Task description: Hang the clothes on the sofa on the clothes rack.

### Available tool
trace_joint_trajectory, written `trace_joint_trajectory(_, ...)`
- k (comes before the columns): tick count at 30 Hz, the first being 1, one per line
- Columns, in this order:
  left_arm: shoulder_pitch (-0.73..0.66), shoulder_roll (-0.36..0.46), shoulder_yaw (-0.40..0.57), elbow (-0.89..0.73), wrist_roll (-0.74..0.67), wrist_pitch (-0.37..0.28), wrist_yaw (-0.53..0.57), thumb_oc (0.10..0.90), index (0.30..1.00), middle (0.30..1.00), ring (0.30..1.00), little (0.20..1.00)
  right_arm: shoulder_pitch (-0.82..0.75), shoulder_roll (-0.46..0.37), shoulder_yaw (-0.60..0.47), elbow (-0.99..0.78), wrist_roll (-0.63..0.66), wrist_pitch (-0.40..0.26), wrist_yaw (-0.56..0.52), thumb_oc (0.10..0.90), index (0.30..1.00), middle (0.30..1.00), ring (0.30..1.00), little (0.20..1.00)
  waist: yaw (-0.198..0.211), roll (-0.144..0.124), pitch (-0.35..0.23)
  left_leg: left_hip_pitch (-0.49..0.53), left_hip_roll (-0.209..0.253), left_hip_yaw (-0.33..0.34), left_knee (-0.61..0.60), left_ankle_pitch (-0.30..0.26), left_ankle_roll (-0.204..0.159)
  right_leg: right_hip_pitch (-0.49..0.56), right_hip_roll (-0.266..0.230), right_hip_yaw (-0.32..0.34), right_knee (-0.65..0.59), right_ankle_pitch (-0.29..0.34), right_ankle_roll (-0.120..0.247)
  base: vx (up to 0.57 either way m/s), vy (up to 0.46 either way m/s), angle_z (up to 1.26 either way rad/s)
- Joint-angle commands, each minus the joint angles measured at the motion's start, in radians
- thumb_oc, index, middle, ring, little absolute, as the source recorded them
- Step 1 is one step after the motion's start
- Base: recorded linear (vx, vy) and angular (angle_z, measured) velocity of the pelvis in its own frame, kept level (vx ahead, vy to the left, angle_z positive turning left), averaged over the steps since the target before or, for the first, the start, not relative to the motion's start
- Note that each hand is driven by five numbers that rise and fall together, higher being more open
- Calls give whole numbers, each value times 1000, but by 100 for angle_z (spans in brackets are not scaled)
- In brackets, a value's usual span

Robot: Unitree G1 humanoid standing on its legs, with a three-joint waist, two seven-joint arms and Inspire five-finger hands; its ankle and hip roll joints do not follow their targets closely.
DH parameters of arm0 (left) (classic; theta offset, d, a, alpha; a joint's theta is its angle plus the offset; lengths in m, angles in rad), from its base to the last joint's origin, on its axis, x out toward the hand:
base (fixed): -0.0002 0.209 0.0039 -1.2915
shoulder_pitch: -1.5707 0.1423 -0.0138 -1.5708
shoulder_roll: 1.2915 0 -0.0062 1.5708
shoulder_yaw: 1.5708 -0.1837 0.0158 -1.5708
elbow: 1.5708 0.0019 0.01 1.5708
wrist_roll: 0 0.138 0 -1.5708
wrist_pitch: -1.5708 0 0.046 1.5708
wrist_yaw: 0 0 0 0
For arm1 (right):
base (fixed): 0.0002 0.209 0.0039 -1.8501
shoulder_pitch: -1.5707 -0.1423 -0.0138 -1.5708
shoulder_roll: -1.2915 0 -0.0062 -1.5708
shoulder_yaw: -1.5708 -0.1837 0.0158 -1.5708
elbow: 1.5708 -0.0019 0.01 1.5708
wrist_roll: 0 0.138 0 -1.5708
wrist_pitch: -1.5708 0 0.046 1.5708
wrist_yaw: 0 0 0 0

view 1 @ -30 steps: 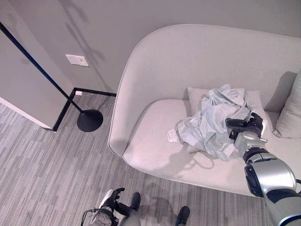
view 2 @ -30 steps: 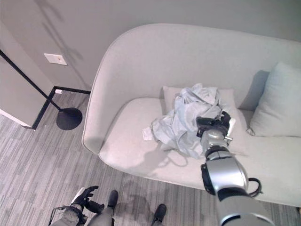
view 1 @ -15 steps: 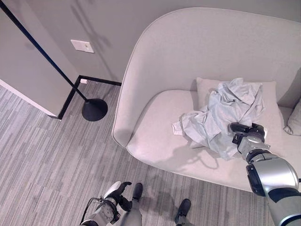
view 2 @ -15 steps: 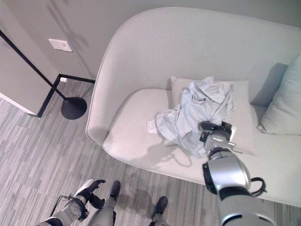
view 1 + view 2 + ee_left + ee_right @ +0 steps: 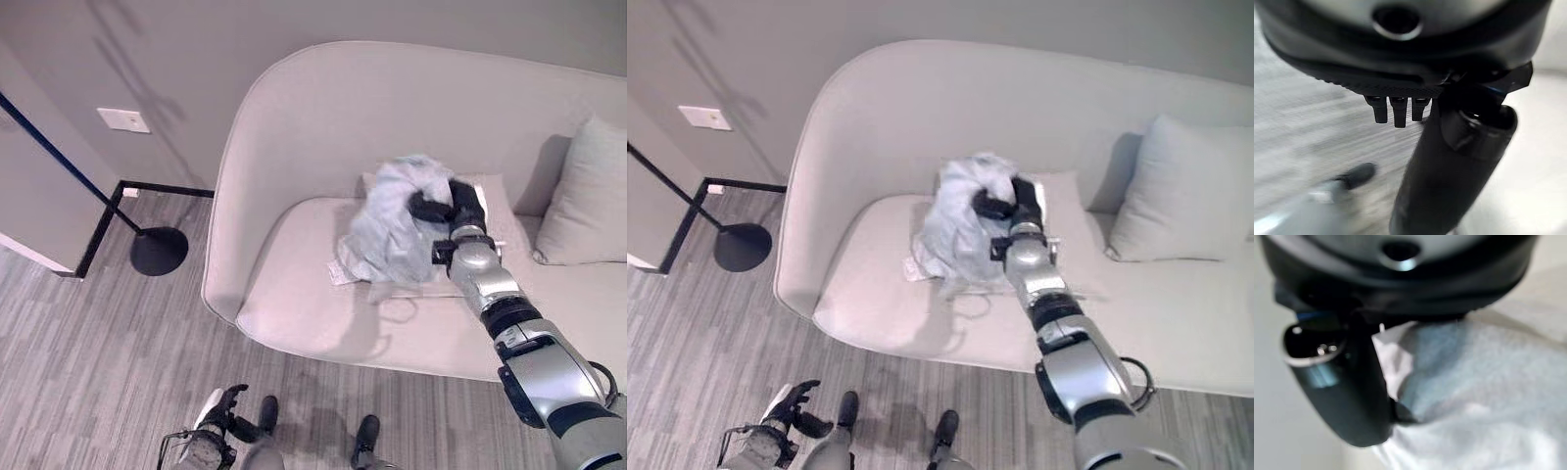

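Right hand has fingers and thumb curled into the crumpled pale shirt; the wrist view confirms cloth pinched against the thumb. Shirt bunched on the sofa seat cushion, just left of the hand, its bulk trailing toward the near seat edge. Left hand low over the floor, well apart, open and empty. Pillow right; black rack pole and base far left, open carpet between.

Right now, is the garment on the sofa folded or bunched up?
Bunched up: the pale garment is a crumpled heap on the sofa, with the right hand curled into it.
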Motion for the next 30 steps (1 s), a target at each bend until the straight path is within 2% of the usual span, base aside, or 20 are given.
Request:
trace_joint_trajectory(1,-48,37,-49,-5,-51,-52,22,800,900,900,900,900,-110,-94,-41,-52,-57,-164,-43,400,300,300,300,300,30,-4,-90,66,101,-7,2,-125,-23,37,-106,13,7,-105,100,31,14,-3)
trace_joint_trajectory(3,-29,65,-28,-90,-80,-60,11,800,900,900,900,900,-127,-126,-52,-126,-79,-172,-50,400,300,300,300,300,32,-6,-106,87,103,-4,2,-130,-22,58,-105,10,7,-111,99,44,10,2)
trace_joint_trajectory(4,-8,95,9,-193,-114,-67,6,800,900,900,900,900,-144,-161,-59,-197,-117,-171,-57,400,300,300,300,300,36,-2,-119,110,108,2,2,-140,-23,77,-99,13,7,-119,96,0,0,0)
trace_joint_trajectory(5,-7,96,10,-196,-115,-65,5,800,900,900,900,900,-143,-161,-60,-198,-118,-170,-57,400,300,300,300,300,34,-5,-119,107,105,0,2,-136,-22,75,-102,13,7,-116,97,21,19,-4)
trace_joint_trajectory(7,37,133,69,-348,-128,-77,4,800,900,900,900,900,-141,-196,-74,-290,-152,-181,-55,400,300,300,300,300,39,-5,-138,127,108,8,2,-142,-22,93,-99,15,7,-123,95,18,11,-11)
trace_joint_trajectory(8,39,134,70,-352,-127,-75,3,800,900,900,900,900,-139,-195,-75,-292,-152,-180,-55,400,300,300,300,300,40,-6,-138,128,109,9,2,-142,-22,94,-98,16,7,-123,95,17,3,-17)
trace_joint_trajectory(15,60,194,229,-595,54,-80,137,800,900,900,900,900,-90,-232,-112,-485,-167,-202,-26,400,300,300,300,300,32,-10,-168,166,119,28,2,-153,-27,119,-86,32,7,-132,91,18,-5,-7)
trace_joint_trajectory(19,42,224,332,-741,128,-120,250,800,900,900,900,900,-63,-233,-94,-567,-121,-226,15,400,300,300,300,300,16,-11,-177,184,115,46,2,-159,-30,118,-87,48,7,-125,93,-11,-4,-15)
trace_joint_trajectory(26,45,220,351,-946,138,-168,252,800,900,900,900,900,-3,-234,-64,-636,-89,-239,75,400,300,300,300,300,1,-2,-177,201,111,66,2,-165,-29,119,-96,60,7,-113,99,-11,0,-15)
trace_joint_trajectory(30,44,176,298,-1054,37,-205,207,800,900,900,900,900,29,-225,-34,-651,-85,-232,101,400,300,300,300,300,-4,4,-170,208,107,73,2,-166,-27,122,-101,62,7,-109,101,-22,-1,-6)
